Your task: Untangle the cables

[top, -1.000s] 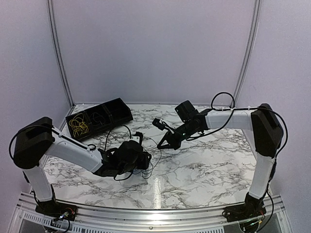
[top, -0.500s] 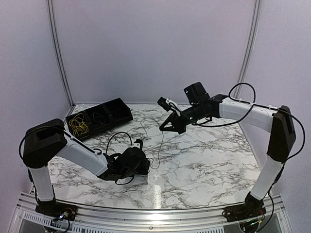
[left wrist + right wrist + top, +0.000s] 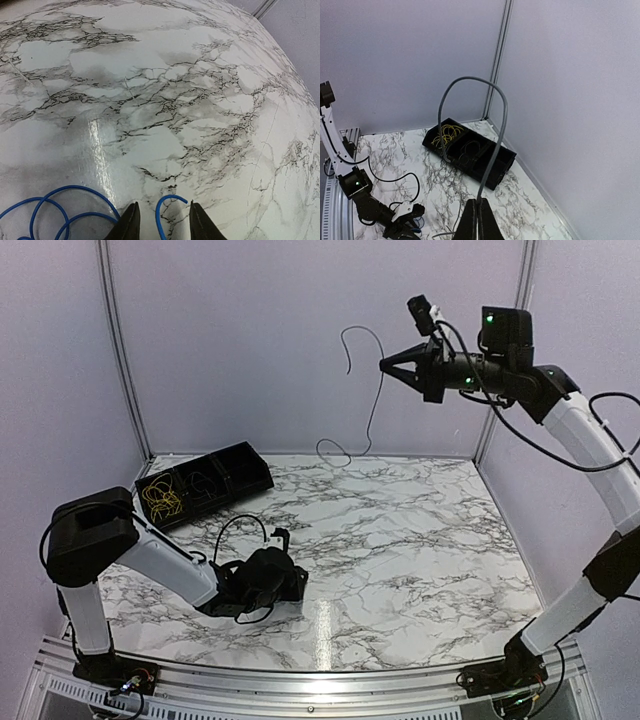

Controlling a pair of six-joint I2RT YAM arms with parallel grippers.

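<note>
Black tray (image 3: 228, 472) sits beyond the left hand (image 3: 161, 224), with yellow cables (image 3: 162, 498) coiled in its end compartment. Left hand low over tabletop (image 3: 200, 100), fingers spread; blue cable (image 3: 170, 196) loops just left of it, one end between the fingertips. Right hand (image 3: 479, 222) high in the air, pinching grey cable (image 3: 470, 82), which arches above it and dangles below.

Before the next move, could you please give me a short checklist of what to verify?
1. Hold: right gripper shut on grey cable: ok.
2. Separation: the grey cable carries no other cable with it: ok.
3. Clearance: its lower end off the table: ok.
4. Anchor: left gripper clamping blue cable: not ok, jaws open around its end.
5. Path: black tray away from both arms: ok.
</note>
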